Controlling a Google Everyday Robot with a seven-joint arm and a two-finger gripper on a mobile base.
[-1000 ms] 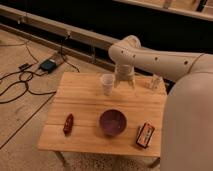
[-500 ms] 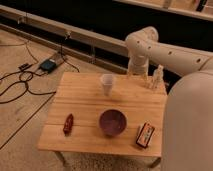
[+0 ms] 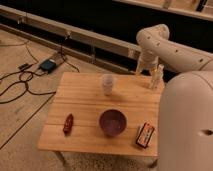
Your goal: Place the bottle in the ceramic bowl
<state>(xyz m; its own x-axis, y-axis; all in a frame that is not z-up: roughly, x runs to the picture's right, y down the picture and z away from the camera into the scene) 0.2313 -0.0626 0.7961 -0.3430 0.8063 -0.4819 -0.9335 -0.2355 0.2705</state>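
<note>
End effector [image 3: 153, 80] right beside the upright bottle [image 3: 159, 73] at the table's [image 3: 82, 107] far corner, grip indiscernible.

The arm [image 3: 175, 50] is smooth, rounded, cream-white with small dark dots; its hand [image 3: 148, 71] sits upper right of the frame.

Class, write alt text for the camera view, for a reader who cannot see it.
The gripper of a white robot arm hangs at the far right edge of a wooden table, beside a small whitish bottle standing there. Nearer the camera sit a glossy purple ceramic bowl, a clear plastic cup, a flat red-and-white box and a small red object.
</note>
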